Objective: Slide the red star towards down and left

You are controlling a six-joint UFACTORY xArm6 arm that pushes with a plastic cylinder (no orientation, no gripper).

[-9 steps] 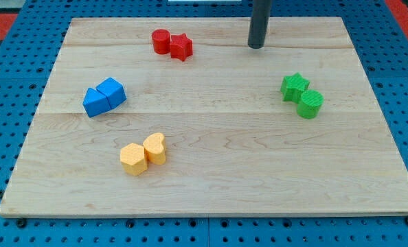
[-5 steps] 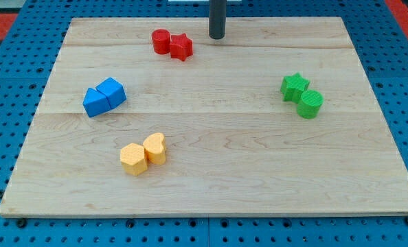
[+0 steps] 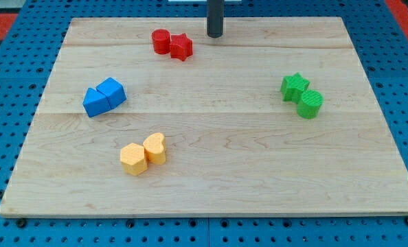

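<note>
Near the view's top edge of the counter [image 3: 211, 171], my tip [image 3: 214, 34] rests on the wood, up and to the view's right of the red star [image 3: 182, 46]. The rod ends plain: it has no fingers to spread or press together, it holds nothing, and the tip touches no block. A clear strip of wood lies between the tip and the red star.

The red star sits near the counter's top edge, left of the middle. It is a small, squat, bright red block with blunt points, lying flat. Its left side touches, or all but touches, the red cylinder [image 3: 161, 41], which stands upright just to the star's upper left.

All other blocks lie well apart from the red star. Down and to its left are two blue blocks pressed together: a blue block [image 3: 95, 102] that looks wedge-shaped and, on that one's right, a second blue block [image 3: 112, 91] with angled faces. Lower still, below the red star and slightly left, a yellow hexagon [image 3: 133, 159] lies against a yellow heart-shaped block [image 3: 155, 147]. Far to the red star's right and somewhat lower, a green star [image 3: 295, 87] touches a green cylinder [image 3: 310, 104], the cylinder on the star's lower right.

Around the counter runs a blue pegboard [image 3: 12, 82] dotted with holes.
</note>
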